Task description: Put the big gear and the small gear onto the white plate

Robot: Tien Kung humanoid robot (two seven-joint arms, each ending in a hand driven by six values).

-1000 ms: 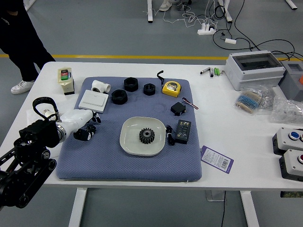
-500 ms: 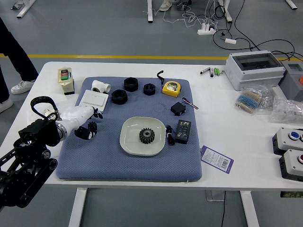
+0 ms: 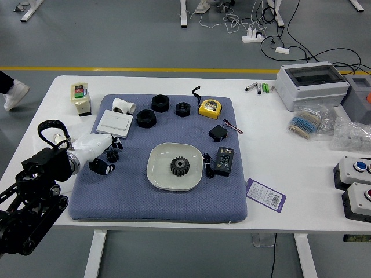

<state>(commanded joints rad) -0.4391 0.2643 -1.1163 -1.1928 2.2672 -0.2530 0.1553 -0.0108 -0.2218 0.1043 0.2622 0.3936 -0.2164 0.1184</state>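
My left hand [image 3: 108, 154] reaches in over the mat's left side, its fingers spread and apart. Between the fingertips and the thumb is the small black gear [image 3: 112, 156], seemingly resting on the blue mat and not grasped; contact with the fingers cannot be made out. The big black gear [image 3: 180, 166] lies inside the white plate [image 3: 158, 179], near its middle, to the right of the hand. My right hand is out of view.
A white box [image 3: 115, 123] and a white pipe fitting [image 3: 123, 106] lie just beyond the left hand. Black rings, a yellow tape measure [image 3: 210, 108], a black adapter [image 3: 218, 133] and a black power brick [image 3: 224, 161] surround the plate. A person's shoe [image 3: 16, 94] shows at far left.
The thumb of my left hand has drawn slightly away from the small gear, leaving it more exposed. The person's legs have moved left, mostly out of view.
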